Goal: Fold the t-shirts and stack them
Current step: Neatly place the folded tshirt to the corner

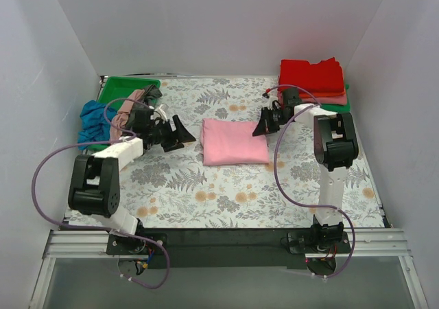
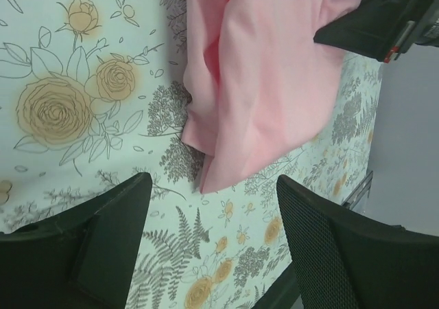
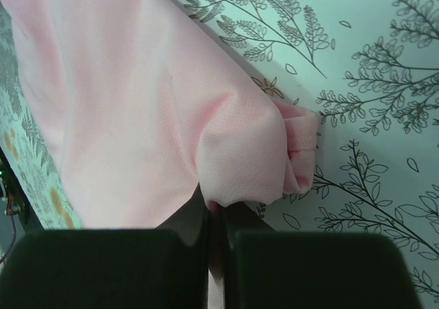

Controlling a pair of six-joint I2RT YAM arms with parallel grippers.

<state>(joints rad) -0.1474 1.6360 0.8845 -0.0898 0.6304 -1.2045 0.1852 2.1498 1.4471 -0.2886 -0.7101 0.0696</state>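
Right gripper (image 3: 217,221) is clamped on the edge of the folded light-pink cloth t-shirt (image 1: 234,141). The left gripper (image 1: 182,133) gapes open beside the opposite edge. Lifting one-sided could easily unfold it.

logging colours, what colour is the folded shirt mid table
The shirt is plain light pink, clearest from the top view.

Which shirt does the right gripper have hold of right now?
The light pink shirt, folded mid-table: the right gripper is pinched shut on its edge. The red-topped stack at far right and the heap at far left are not gripped.
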